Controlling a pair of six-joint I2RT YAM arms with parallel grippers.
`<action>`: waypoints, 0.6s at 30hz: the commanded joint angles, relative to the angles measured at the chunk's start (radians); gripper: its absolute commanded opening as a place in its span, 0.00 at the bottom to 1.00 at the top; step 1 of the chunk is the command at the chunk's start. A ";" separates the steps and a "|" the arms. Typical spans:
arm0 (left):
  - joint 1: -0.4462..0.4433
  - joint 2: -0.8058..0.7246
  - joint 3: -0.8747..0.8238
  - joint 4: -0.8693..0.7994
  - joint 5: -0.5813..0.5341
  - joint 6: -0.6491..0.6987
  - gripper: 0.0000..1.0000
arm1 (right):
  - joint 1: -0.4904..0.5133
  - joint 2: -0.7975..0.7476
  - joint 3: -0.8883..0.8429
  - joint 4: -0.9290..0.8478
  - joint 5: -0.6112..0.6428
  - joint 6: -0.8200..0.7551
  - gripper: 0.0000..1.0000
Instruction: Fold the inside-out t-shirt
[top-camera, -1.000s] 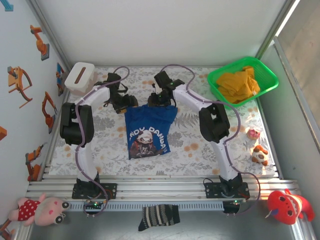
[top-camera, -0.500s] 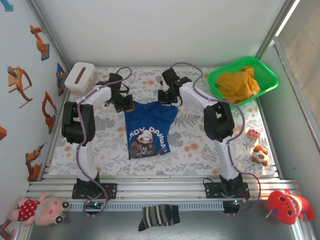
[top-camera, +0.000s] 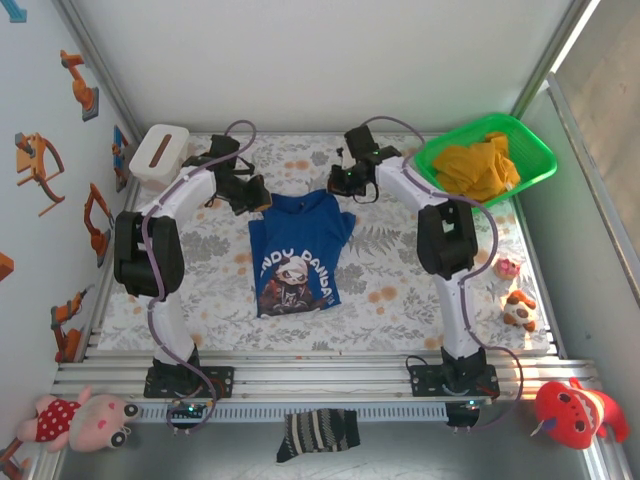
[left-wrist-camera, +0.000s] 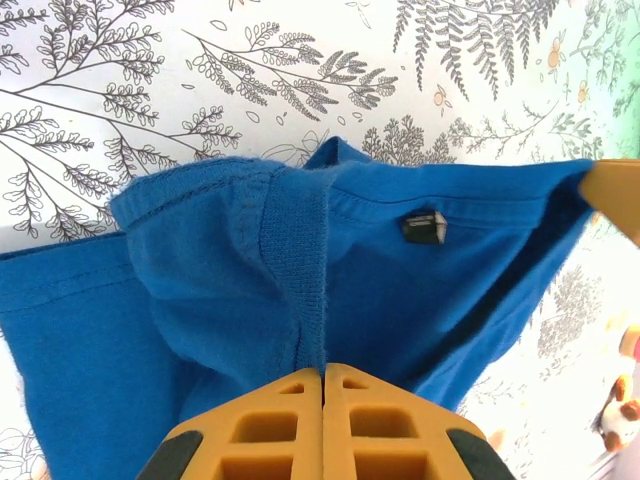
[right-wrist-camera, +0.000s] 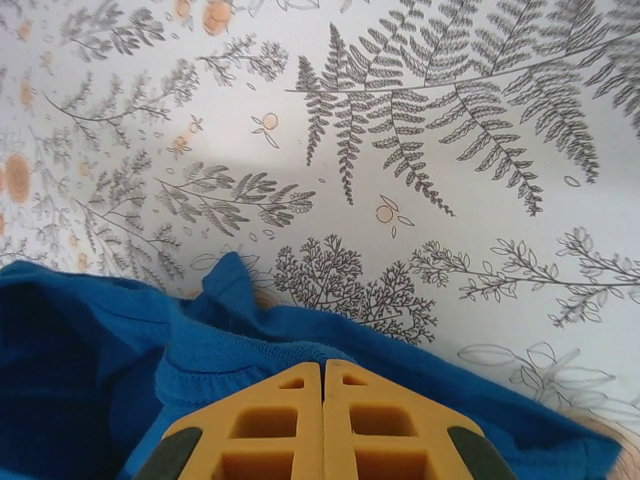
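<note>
Royal-blue t-shirt (top-camera: 295, 255) lies about mid-table on the fern-and-flower tablecloth (top-camera: 400, 290), cartoon print and white lettering up, hem toward the arm bases; its far edge is drawn out between the two arms. The left gripper (top-camera: 256, 194) sits at the shirt's far-left corner; in the left wrist view its yellow fingers (left-wrist-camera: 270, 425) are pressed together with a ribbed band of the blue cloth pinched between them; a small black label (left-wrist-camera: 424, 226) shows on the cloth beyond. The right gripper (top-camera: 341, 183) sits at the far-right corner; in the right wrist view its fingers (right-wrist-camera: 380, 420) are also pressed together, clamped on bunched blue cloth at their tips. Green basket (top-camera: 432, 160) at the table's far-right corner holds a yellow-orange garment (top-camera: 480, 168); white box (top-camera: 160, 155) at far left; both well apart from the shirt.
</note>
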 joint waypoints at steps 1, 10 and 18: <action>0.011 -0.005 0.040 -0.008 -0.012 -0.038 0.22 | -0.005 0.044 0.039 0.003 -0.004 0.023 0.23; 0.077 0.019 -0.011 -0.007 -0.179 -0.040 0.65 | -0.004 -0.180 -0.178 0.046 0.082 0.003 0.42; 0.085 0.068 -0.052 0.050 -0.153 -0.039 0.58 | 0.077 -0.414 -0.522 0.192 0.012 0.097 0.12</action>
